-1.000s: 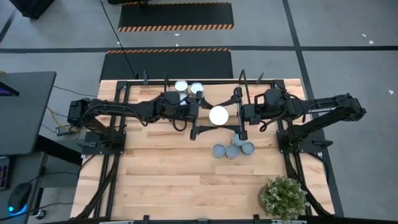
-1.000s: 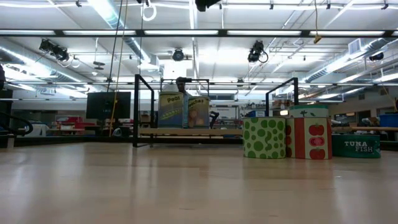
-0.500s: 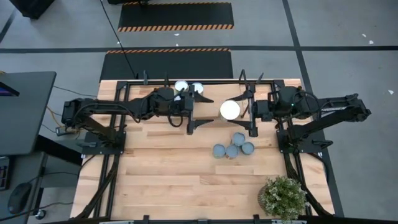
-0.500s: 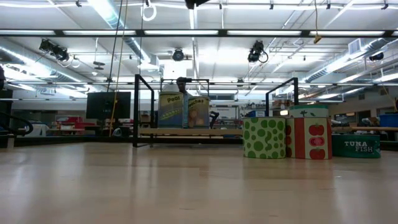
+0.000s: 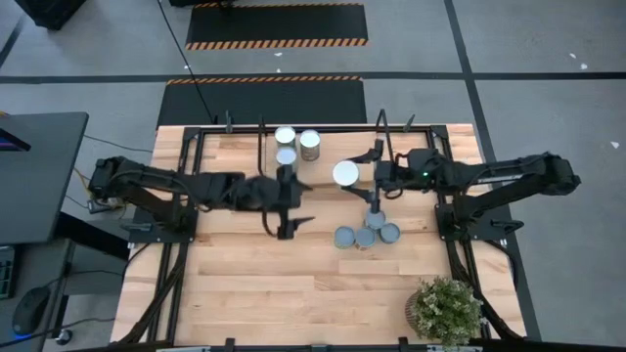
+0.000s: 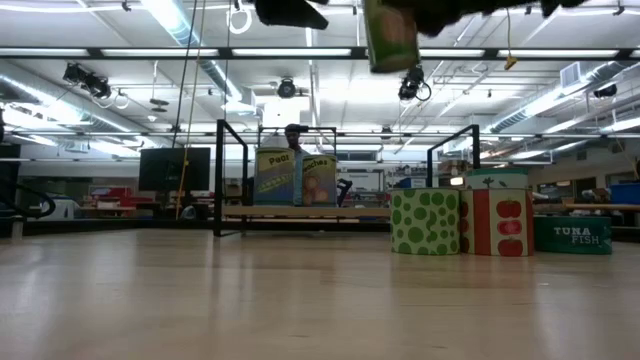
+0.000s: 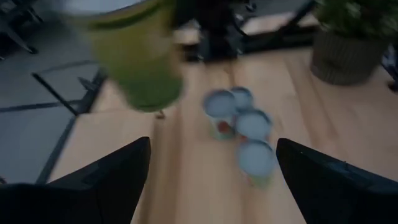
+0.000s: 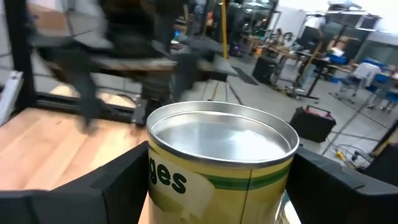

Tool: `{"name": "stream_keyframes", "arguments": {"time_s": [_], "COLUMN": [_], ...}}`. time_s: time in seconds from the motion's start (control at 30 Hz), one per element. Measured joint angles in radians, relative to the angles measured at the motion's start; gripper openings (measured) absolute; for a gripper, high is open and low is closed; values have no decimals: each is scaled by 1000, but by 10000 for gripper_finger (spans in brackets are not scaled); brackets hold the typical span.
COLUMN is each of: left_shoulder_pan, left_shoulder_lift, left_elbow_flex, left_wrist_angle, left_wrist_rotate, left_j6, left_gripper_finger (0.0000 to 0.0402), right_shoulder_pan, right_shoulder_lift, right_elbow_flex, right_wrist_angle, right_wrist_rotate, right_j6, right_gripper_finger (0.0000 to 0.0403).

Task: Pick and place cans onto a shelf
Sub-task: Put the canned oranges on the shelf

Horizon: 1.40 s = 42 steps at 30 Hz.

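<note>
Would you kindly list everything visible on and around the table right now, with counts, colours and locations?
Held can: one, bright silver top, green-yellow label, in the right gripper above the table.
Shelf cans: three, silver tops, on the shelf at the table's far edge.
Table cans: four, blue-grey tops, clustered on the table.
Shelf: one, light wood, black rods.
Plant: one, green, near right corner.
Left gripper: open, empty, over the table.
Right gripper: shut on the held can.

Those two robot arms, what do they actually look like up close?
Both arms are black, built from slim jointed segments with bulkier joints. The right arm carries pale lettering along its side; the left arm has loose cables near its base. Each ends in a gripper with two flat, dark, wedge-shaped fingers: left gripper, right gripper. A finger looks matte black.
</note>
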State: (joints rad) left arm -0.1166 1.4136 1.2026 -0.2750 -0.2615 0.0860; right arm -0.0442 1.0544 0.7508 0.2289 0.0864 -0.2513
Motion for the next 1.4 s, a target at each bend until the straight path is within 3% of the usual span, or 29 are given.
{"name": "stream_keyframes", "arguments": {"time_s": [0.13, 0.43, 0.77, 1.03, 1.4], "left_shoulder_pan": [-69, -164, -280, -370, -419], "left_shoulder_lift": [-1, -16, -64, -83, -82], "left_elbow_flex": [-42, -323, -488, -570, -576], "left_wrist_angle": [-33, 171, 324, 395, 395], "left_wrist_rotate": [-39, -133, -268, -385, -416], "left_j6": [-61, -198, -266, -368, -420], "left_gripper_finger": [354, 354, 354, 354, 354], "right_shoulder_pan": [-49, -110, -189, -237, -266], "right_shoulder_lift": [72, 321, 599, 739, 811], "right_elbow_flex": [-49, -50, -44, 12, 20], "right_wrist_angle": [104, 336, 586, 656, 682], "right_wrist_rotate": [0, -3, -11, -42, -44], "right_j6": [43, 99, 149, 156, 173], "right_gripper_finger": [326, 326, 326, 328, 371]}}
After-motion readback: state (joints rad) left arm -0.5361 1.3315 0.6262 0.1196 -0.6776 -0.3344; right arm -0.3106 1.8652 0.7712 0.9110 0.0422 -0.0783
